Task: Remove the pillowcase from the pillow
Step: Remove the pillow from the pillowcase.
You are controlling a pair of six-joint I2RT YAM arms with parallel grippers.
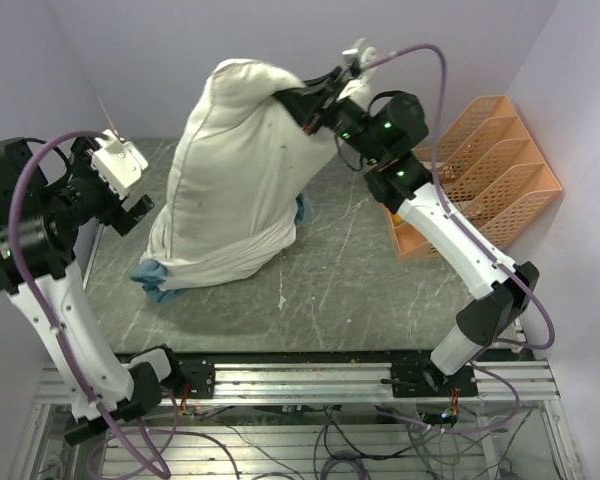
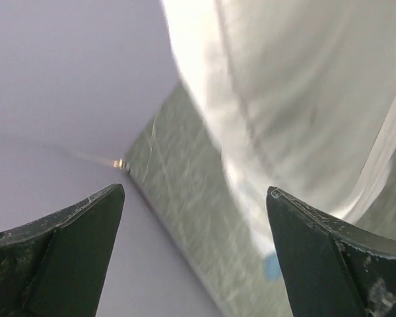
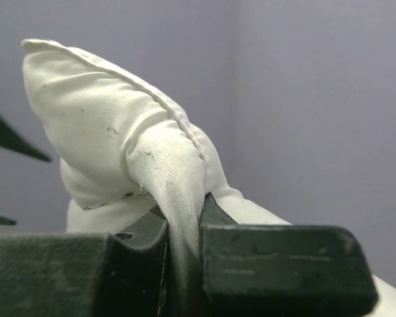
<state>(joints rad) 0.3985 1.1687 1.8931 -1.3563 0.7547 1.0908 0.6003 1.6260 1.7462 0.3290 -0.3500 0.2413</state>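
A seam of the pillow [image 3: 119,145], pinched by the right gripper [image 3: 185,228], is shown at its wrist. Overhead, one pillow and one bunched pillowcase [image 1: 230,255] are seen; the left gripper [image 2: 195,191] is spread.

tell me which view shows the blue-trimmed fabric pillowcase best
Top external: the pillowcase bunches, white side out, round the base of the plump off-white pillow, blue trim at both ends. Left wrist catches only a blurred blue patch; right wrist shows none of it.
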